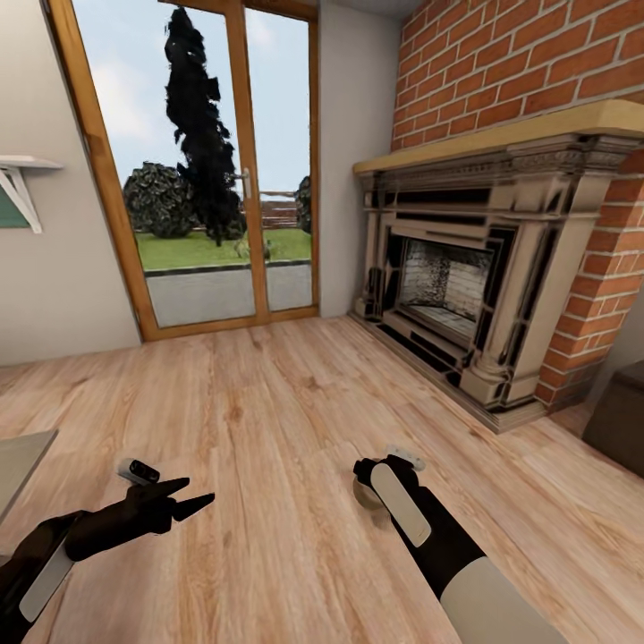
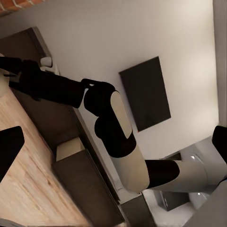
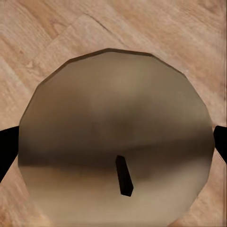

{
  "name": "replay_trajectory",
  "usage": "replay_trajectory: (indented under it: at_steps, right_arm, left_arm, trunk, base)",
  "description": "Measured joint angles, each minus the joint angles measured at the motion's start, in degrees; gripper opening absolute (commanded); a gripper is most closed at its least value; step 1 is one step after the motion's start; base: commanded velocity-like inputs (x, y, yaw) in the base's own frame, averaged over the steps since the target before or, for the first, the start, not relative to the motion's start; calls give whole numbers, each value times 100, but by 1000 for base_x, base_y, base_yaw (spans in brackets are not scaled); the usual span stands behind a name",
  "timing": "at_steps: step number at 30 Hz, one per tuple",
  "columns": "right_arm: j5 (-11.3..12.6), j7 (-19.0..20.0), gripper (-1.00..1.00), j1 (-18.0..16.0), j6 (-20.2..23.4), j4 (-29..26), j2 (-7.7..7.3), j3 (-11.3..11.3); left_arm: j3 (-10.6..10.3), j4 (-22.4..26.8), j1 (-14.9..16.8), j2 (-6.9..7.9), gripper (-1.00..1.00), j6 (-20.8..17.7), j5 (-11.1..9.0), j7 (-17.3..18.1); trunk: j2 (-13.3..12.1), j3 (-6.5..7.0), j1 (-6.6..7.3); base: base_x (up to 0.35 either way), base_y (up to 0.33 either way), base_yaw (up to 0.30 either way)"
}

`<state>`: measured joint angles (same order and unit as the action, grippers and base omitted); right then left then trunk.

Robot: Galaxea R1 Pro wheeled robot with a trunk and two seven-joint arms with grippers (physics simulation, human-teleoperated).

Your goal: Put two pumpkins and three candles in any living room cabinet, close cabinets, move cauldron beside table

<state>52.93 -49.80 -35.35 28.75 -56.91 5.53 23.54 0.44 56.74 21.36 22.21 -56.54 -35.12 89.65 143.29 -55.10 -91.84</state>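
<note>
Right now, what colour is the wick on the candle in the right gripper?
Dark, nearly black wick, on the grey-beige candle; right wrist view.

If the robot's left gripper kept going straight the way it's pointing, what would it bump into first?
Probably the right arm. The left gripper is open and empty, pointing across bare wooden floor toward the right arm. Its wrist view looks past that arm to the dark cabinet by the wall, though depth is hard to judge.

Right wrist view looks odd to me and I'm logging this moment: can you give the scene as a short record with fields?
right tool: shut on candle
candle: round, beige, dark wick; held between the right fingers above wooden floor
left tool: open, empty
surroundings: fireplace, glass door
cabinet: in left wrist view; whether it is closed is unclear
</note>
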Motion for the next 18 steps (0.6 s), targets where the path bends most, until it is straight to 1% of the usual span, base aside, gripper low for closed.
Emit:
replay_trajectory:
  at_steps: [3, 7, 8, 11, 13, 18]
  right_arm:
    - [0, -5, -100, 0, 0, 0, -4, -7]
    - [-2, -2, -100, 0, 1, 1, -7, -20]
    - [-6, -1, -100, 0, 2, 1, -8, -49]
    - [-7, 15, -100, 0, 7, 1, -2, -288]
    - [4, 22, -100, -1, 7, 2, 0, -346]
    - [5, 21, -100, 0, 17, 77, 2, -388]
  left_arm:
    - [1, 0, 0, 0, 100, -3, 0, 0]
    - [2, 1, 0, 0, 100, -2, 1, 0]
    - [2, 1, 0, 0, 100, -1, 1, 0]
    - [2, 1, 0, 0, 100, -1, 5, 0]
    - [0, 2, -1, -1, 100, 1, 2, -1]
    - [-7, 2, -2, -6, 100, 1, 0, -1]
  trunk:
    - [0, 17, 0]
    - [0, 40, 2]
    - [0, 46, 2]
    - [0, 61, 3]
    - [0, 67, 3]
    - [0, 69, 3]
  base:
    - [22, 2, -244]
    - [182, 83, -245]
    - [264, 124, -254]
    - [283, 107, -246]
    - [292, 77, -113]
    - [293, 15, -19]
